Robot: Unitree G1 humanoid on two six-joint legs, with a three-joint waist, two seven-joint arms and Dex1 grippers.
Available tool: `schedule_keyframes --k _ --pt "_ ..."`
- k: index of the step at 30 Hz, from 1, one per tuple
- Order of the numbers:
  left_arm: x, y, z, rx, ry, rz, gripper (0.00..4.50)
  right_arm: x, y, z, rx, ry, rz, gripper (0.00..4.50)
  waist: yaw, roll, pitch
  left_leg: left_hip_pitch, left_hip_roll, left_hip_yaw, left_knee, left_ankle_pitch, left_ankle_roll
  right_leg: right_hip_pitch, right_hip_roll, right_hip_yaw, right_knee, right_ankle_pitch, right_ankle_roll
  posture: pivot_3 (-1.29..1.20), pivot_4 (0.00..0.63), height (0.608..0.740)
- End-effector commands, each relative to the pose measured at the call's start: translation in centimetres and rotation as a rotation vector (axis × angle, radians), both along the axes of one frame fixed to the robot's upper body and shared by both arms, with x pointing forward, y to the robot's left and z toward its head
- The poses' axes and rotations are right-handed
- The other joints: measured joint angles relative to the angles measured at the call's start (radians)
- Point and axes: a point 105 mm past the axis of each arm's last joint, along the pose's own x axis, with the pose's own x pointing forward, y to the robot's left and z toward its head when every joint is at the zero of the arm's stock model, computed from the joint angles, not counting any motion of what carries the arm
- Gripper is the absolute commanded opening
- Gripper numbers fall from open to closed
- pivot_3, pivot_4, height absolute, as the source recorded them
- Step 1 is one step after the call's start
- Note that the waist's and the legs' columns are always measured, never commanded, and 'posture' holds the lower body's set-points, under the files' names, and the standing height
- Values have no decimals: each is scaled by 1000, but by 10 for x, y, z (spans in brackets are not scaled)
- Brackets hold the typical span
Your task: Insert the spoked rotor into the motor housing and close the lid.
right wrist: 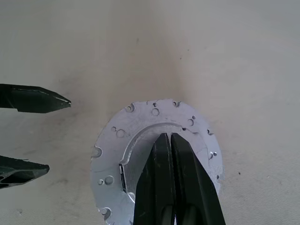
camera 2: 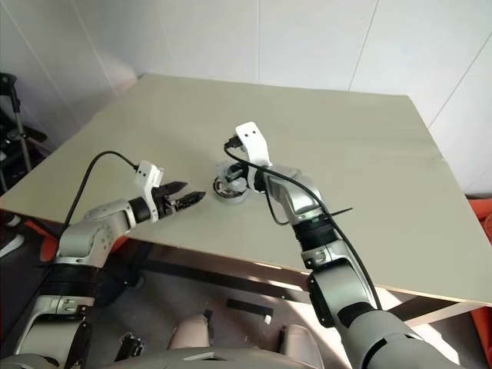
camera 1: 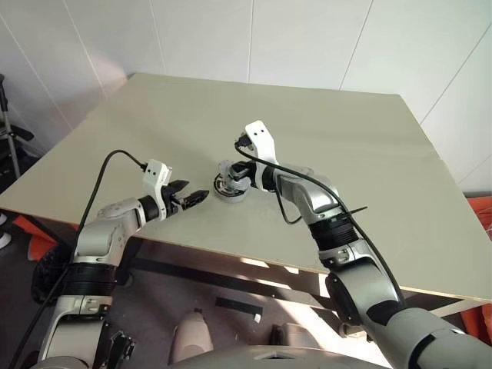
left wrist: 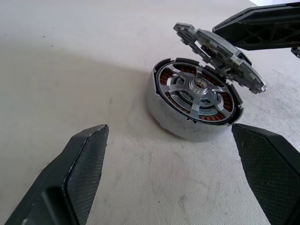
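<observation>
Two tools: right (right wrist: 168, 140) pinches tilted lid (left wrist: 220, 56) over housing (left wrist: 194, 105); left (left wrist: 178, 173) gapes beside.

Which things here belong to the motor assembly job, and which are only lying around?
Job:
motor housing
toothed metal disc, tilted over it
shut right gripper
open left gripper

Not the job:
table
white wall

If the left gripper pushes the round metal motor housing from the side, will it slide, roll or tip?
Probably it slides. The short round metal motor housing sits flat on the beige table, wider than tall, so tipping or rolling seems unlikely. Its polished wall may slip between the open left gripper fingers. It looks solid, likely heavy for its size.
</observation>
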Motion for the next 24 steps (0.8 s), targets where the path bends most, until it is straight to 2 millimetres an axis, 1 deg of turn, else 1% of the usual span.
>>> schedule_keyframes --k 1,3,8,15,18,21,24 --pt "5 6 18 4 -66 15 4475 -1 0 2 6 -19 1 17 0 0 0 0 0 0 0 0 0 0 0 0 0 0 0 0 0 740" --pt "7 9 19 2 -68 24 4475 -2 -1 -1 4 -10 -2 17 0 0 0 0 0 0 0 0 0 0 0 0 0 0 0 0 0 740" --pt "9 15 20 9 -72 42 4475 -3 -5 -26 -16 54 -29 17 -1 0 0 1 0 0 0 0 0 1 0 0 0 0 0 0 0 740" --pt "9 18 20 13 -72 50 4475 0 -10 -34 -18 74 -50 17 -1 0 0 2 0 0 0 0 0 2 0 0 0 0 0 0 0 740" --pt "10 21 21 16 -73 55 4475 0 -9 -35 11 92 -55 17 -1 0 0 4 0 0 0 0 0 4 0 0 1 0 0 0 0 740" --pt "10 22 21 18 -72 59 4475 -2 -7 -30 60 100 -39 17 -1 0 0 6 0 0 0 -1 1 6 0 0 1 0 0 0 0 740" --pt "11 23 22 18 -71 62 4475 -3 -6 -20 100 84 -14 17 -1 0 0 6 0 0 0 -1 1 6 0 0 0 0 0 0 0 740"
